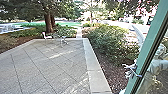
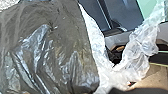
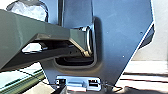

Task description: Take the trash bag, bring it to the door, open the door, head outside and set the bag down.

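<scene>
Judging by the left wrist view, I place the trash bag (image 2: 50, 50), at frame left, nearer the left hand than the right hand; whether either is spread or pinching, I can't tell.

The body has a wide blue-grey plate (image 3: 120, 30) with slanted sides and a thin pale edge. The jointed bar (image 3: 15, 30) is grey-green and angular, with a metallic ring (image 3: 89, 41) at its end. Thin dark cables are visible.

In the right wrist view, you can see the robot's long grey-green jointed bar (image 3: 55, 27) crossing in front of its big, flat, dark blue-grey plate (image 3: 120, 32).
</scene>
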You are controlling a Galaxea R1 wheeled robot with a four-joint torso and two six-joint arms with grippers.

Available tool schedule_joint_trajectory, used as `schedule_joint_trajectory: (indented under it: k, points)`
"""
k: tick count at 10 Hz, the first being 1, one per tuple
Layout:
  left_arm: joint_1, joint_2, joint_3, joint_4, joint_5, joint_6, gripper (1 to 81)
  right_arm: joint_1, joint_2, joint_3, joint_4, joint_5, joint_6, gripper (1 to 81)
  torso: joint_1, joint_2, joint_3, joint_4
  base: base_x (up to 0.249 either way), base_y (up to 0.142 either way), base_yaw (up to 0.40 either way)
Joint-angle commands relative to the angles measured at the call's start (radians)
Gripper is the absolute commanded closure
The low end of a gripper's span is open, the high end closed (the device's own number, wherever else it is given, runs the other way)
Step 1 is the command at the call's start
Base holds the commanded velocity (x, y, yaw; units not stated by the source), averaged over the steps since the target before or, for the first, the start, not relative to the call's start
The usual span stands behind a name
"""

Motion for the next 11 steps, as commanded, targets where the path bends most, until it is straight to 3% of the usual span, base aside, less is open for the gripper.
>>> schedule_joint_trajectory:
  k: [1, 11]
  points:
    - [-0.042, -0.001, 0.004, 0.0, 0.057, 0.004, 81.1, 0.033, 0.003, 0.007, 0.0, -0.068, -0.004, 1.0, 0.0, 0.0, 0.0, 0.0, 0.101, 0.0, 0.0]
    - [-0.04, -0.001, 0.004, 0.0, 0.057, 0.004, 81.1, 0.034, 0.003, 0.005, 0.0, -0.068, -0.004, 1.0, -0.002, 0.0, 0.0, 0.0, 0.11, 0.0, 0.0]
